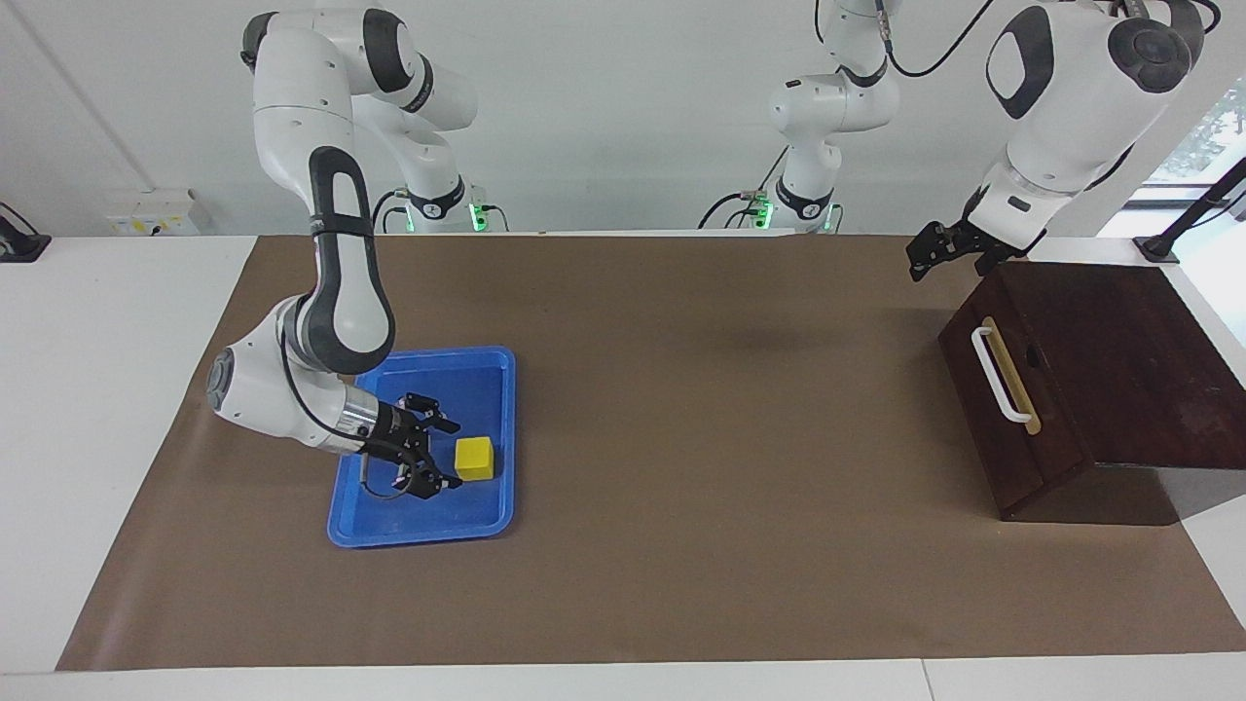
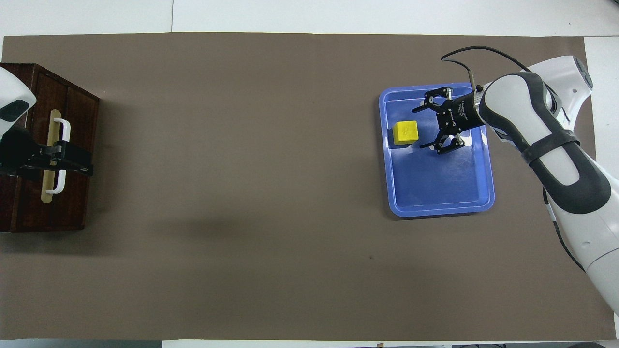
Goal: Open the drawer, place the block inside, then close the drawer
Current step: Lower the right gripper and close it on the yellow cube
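Note:
The drawer [image 1: 978, 428] is shut in the dark wooden box at the left arm's end of the table, its white bar handle [image 1: 1000, 375] facing the table's middle. In the overhead view the drawer [image 2: 77, 203] shows the handle [image 2: 63, 129] partly covered. My left gripper [image 1: 939, 255] hangs in the air by the box's corner nearest the robots, above the handle [image 2: 72, 162]. The yellow block [image 1: 475, 458] lies in a blue tray [image 1: 419, 534]. My right gripper [image 1: 450, 454] is open and low in the tray, its fingertips just short of the block [image 2: 405, 132].
The blue tray [image 2: 440, 210] sits at the right arm's end of the brown mat and holds only the block. The right arm's forearm [image 2: 546, 145] leans over the tray's edge. The mat [image 1: 681, 438] stretches between tray and box.

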Action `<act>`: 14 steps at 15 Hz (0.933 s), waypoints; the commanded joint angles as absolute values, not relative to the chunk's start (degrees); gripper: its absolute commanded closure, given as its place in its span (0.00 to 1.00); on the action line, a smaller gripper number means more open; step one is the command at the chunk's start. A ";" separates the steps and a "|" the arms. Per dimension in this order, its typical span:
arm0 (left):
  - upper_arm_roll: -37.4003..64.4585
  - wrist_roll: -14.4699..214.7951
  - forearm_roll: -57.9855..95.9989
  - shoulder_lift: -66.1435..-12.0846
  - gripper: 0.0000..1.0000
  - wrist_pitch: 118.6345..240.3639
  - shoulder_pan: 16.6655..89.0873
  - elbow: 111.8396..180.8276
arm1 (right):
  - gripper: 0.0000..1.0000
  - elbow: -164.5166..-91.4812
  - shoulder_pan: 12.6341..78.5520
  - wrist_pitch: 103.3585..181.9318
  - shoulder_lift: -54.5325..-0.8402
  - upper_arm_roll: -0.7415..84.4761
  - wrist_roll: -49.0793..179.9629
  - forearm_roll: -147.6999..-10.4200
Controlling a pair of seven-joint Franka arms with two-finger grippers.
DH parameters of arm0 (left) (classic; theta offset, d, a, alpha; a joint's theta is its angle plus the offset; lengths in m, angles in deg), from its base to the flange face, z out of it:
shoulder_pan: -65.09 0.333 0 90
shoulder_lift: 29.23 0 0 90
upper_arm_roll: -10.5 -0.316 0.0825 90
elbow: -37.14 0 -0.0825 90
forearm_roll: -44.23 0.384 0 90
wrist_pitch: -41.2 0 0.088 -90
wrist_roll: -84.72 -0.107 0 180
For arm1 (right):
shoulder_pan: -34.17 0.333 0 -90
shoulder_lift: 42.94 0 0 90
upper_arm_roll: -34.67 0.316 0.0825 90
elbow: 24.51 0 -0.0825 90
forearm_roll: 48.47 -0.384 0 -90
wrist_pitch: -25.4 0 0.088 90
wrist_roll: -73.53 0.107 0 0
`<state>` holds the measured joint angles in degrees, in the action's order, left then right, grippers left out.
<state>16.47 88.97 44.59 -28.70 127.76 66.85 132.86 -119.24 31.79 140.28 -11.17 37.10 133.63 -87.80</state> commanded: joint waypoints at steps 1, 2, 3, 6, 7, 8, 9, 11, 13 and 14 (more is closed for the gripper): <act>16.04 88.76 44.14 -28.00 0.00 126.90 66.68 132.85 | 0.00 -119.96 31.88 140.27 -10.95 37.22 134.52 -90.12; 16.04 88.76 44.14 -28.00 0.00 126.90 66.68 132.85 | 0.00 -120.22 31.88 140.27 -11.03 37.22 134.61 -90.48; 16.04 88.76 44.14 -28.00 0.00 126.90 66.68 132.85 | 0.00 -120.14 31.88 140.27 -11.04 37.22 134.79 -90.48; 16.04 88.76 44.14 -28.00 0.00 126.99 66.68 132.85 | 0.00 -120.14 32.67 140.71 -10.95 37.22 134.79 -90.39; 16.04 88.76 44.14 -28.00 0.00 126.90 66.68 132.85 | 0.00 -120.22 32.67 140.89 -10.95 37.22 134.79 -90.39; 16.04 88.76 44.14 -28.00 0.00 126.90 66.68 132.85 | 0.05 -120.22 32.67 140.97 -10.95 37.22 134.79 -90.48; 16.04 88.76 44.14 -28.00 0.00 126.90 66.68 132.85 | 0.16 -120.22 32.67 140.89 -10.95 37.22 134.79 -90.48; 16.04 88.76 44.14 -28.00 0.00 126.98 66.68 132.85 | 0.39 -120.22 32.67 140.89 -10.95 37.22 134.44 -90.48; 16.04 88.76 44.14 -28.00 0.00 126.90 66.68 132.85 | 0.45 -120.22 32.67 140.97 -10.95 37.22 134.26 -90.48; 16.04 88.76 44.14 -28.00 0.00 126.90 66.68 132.85 | 0.40 -120.22 32.59 140.97 -10.95 37.22 134.26 -90.48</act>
<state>16.47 88.97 44.59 -28.70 127.76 66.85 132.86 -119.79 32.75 140.36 -10.86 37.12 133.87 -89.12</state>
